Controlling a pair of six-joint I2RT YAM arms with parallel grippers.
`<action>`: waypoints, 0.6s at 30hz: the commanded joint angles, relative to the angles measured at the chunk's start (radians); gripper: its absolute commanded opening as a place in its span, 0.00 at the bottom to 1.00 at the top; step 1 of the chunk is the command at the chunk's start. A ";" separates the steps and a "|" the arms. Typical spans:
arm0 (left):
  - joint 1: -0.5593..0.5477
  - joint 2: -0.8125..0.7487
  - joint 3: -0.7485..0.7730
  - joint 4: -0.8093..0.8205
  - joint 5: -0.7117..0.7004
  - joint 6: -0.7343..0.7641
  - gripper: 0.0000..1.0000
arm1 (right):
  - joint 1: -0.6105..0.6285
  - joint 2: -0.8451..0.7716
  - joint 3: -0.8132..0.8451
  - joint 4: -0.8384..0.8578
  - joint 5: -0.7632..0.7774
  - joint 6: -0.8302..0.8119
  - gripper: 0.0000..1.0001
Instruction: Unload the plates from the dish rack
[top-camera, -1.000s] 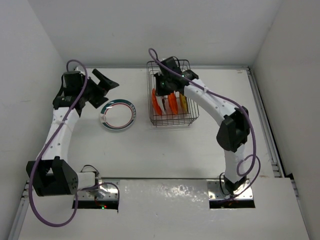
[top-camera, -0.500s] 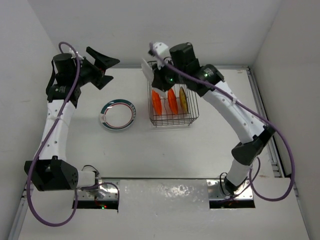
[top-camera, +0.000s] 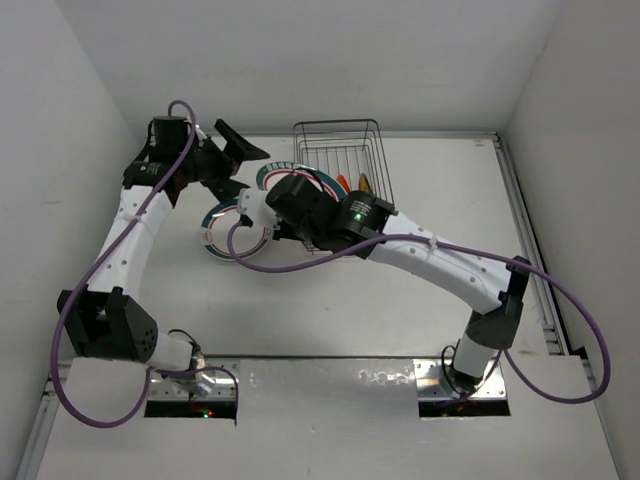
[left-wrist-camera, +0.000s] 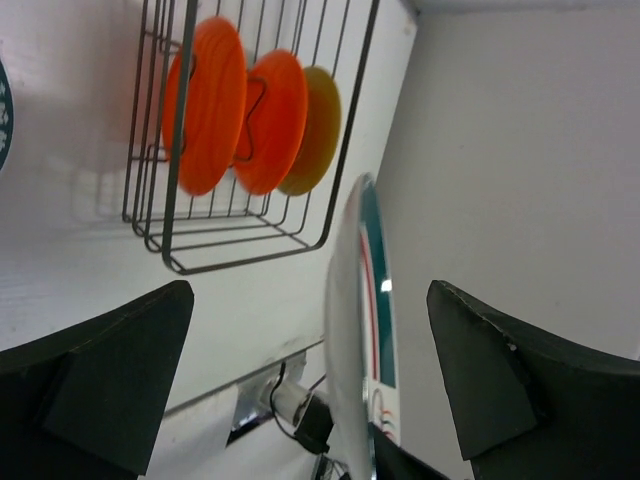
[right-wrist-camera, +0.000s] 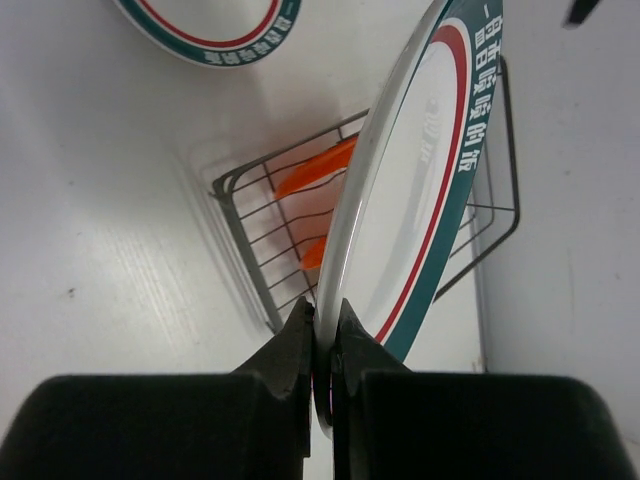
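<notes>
Right hand (right-wrist-camera: 322, 335), pinching a teal-ringed plate (right-wrist-camera: 420, 200), has lifted it up and toward the front, by the dish rack (top-camera: 337, 124); left hand (top-camera: 235, 160) gapes open.

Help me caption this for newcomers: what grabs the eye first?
A teal-and-red-rimmed white plate held on edge, pinched by the right gripper beside the dish rack. Two orange plates and a yellowish one stand in the rack; a matching ringed plate lies flat on the table.
</notes>
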 joint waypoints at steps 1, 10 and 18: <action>-0.015 -0.004 0.013 -0.069 -0.017 0.062 1.00 | 0.007 0.035 0.082 0.086 0.114 -0.055 0.00; -0.033 0.007 -0.007 -0.026 0.028 0.060 0.16 | 0.018 0.118 0.131 0.153 0.094 -0.021 0.00; 0.115 -0.095 -0.103 -0.048 -0.205 0.088 0.00 | 0.009 -0.059 -0.049 0.264 0.103 0.164 0.99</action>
